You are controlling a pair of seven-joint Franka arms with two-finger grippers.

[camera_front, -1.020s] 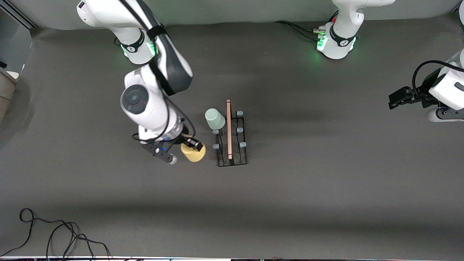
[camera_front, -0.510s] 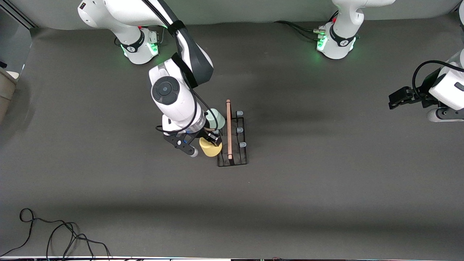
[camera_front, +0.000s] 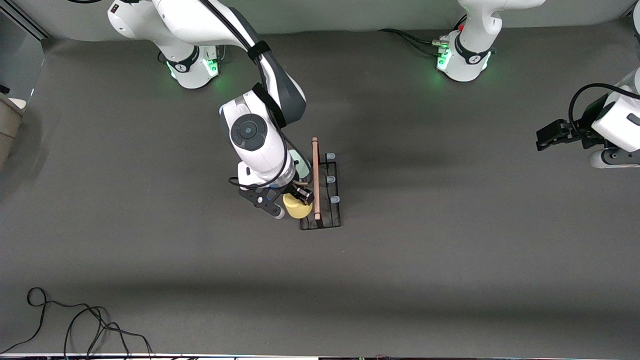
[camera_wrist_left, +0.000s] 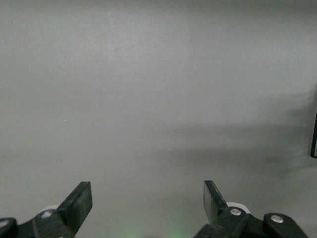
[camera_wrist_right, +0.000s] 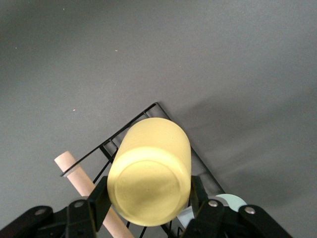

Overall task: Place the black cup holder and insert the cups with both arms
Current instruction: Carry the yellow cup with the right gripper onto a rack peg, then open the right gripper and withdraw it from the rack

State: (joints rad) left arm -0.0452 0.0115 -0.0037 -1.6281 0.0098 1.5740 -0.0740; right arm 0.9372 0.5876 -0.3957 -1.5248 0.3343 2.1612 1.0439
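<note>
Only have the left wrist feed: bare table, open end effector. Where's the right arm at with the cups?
Observer: The right end effector is over the black cup holder, closed on the yellow cup, which is upside down above the peg nearest the front camera, in the row toward the right arm's end of the table.
Operator: Any cup seated already?
Observer: The pale green cup sits inverted on that same row's peg farthest from the front camera, partly hidden by the right arm.
Operator: And the blue one?
Observer: No blue cup shows in any view.
</note>
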